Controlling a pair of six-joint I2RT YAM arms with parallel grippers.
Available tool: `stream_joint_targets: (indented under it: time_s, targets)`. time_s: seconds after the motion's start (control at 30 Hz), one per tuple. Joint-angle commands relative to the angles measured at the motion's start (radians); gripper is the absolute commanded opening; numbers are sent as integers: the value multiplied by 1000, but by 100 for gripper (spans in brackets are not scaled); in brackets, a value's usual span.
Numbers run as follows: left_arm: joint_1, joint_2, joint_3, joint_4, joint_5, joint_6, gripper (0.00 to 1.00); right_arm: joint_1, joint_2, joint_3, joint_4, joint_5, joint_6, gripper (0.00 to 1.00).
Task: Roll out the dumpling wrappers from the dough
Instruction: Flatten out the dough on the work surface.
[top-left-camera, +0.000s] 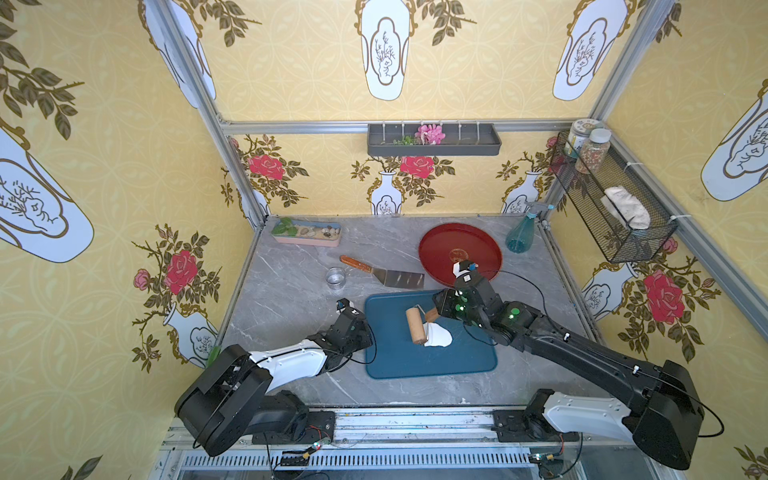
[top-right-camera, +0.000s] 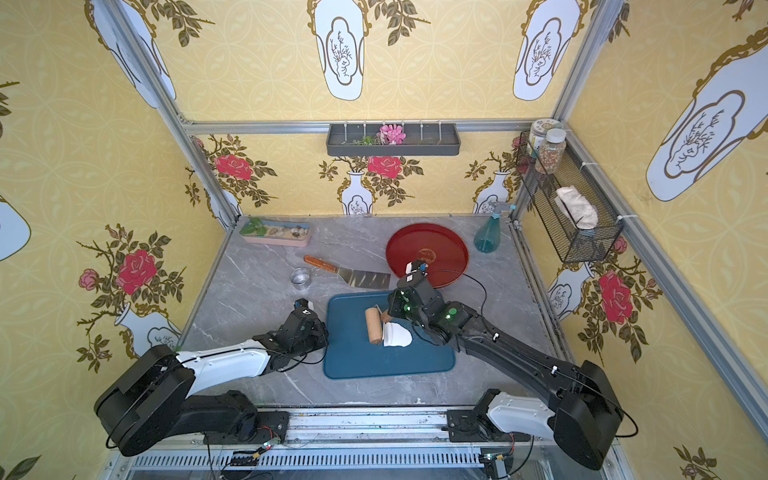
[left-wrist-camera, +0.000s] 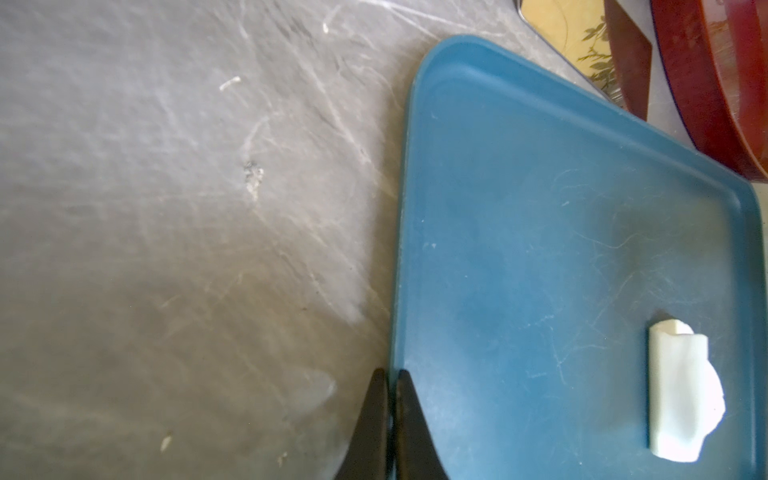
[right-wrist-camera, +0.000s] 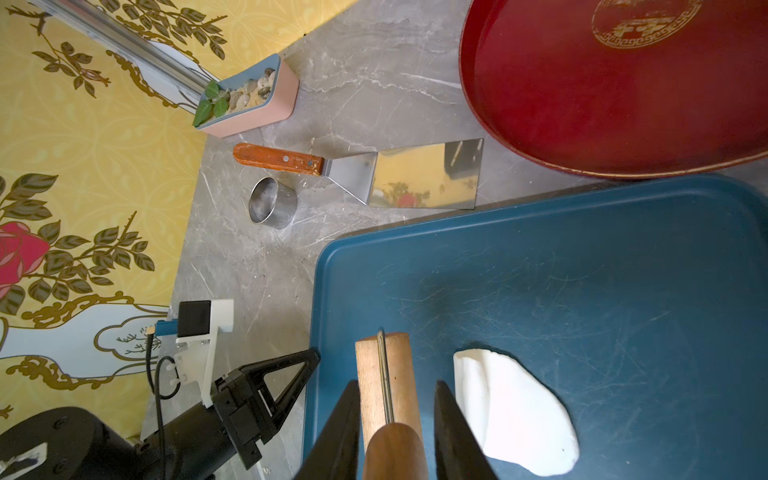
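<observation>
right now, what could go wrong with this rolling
The dough is folded along the edge beside the roller; rolling over it could press the fold in. The left gripper is shut at the rim of the board, clamping it, so the board is less likely to slide.

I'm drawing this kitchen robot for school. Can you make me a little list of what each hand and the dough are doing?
left gripper: shut on the blue tray edge
right gripper: shut on the roller handle
roller: beside the dough, over the tray
dough: white, folded, uneven, not yet round
spare tools: steel ring and spatula, beyond the tray
</observation>
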Motion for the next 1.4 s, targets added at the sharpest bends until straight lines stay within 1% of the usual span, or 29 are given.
stream_joint_targets:
  time_s: [0.0, 0.2, 0.37, 0.57, 0.77, 1.07, 1.3, 1.37]
  targets:
    - [2, 8, -7, -82, -20, -31, 0, -19, 3, -9, -20, 19, -7, 0]
    - [2, 10, -9, -81, -19, -33, 0, -57, -3, -69, -47, 22, -3, 0]
    - [2, 12, -9, -80, -20, -33, 0, -84, -11, -111, -105, 27, 5, 0]
    - [2, 10, -5, -81, -24, -34, 0, -91, -31, -130, -214, 65, 9, 0]
    - [2, 13, -4, -82, -24, -34, 0, -106, -63, -140, -264, 72, -6, 0]
    - [2, 19, 2, -81, -19, -31, 0, -85, -2, -145, -207, 24, -16, 0]
    - [2, 24, 11, -87, -14, -24, 0, -64, -13, -107, -227, 69, -26, 0]
    - [2, 25, 14, -87, -14, -22, 0, -44, 9, -77, -251, 89, -35, 0]
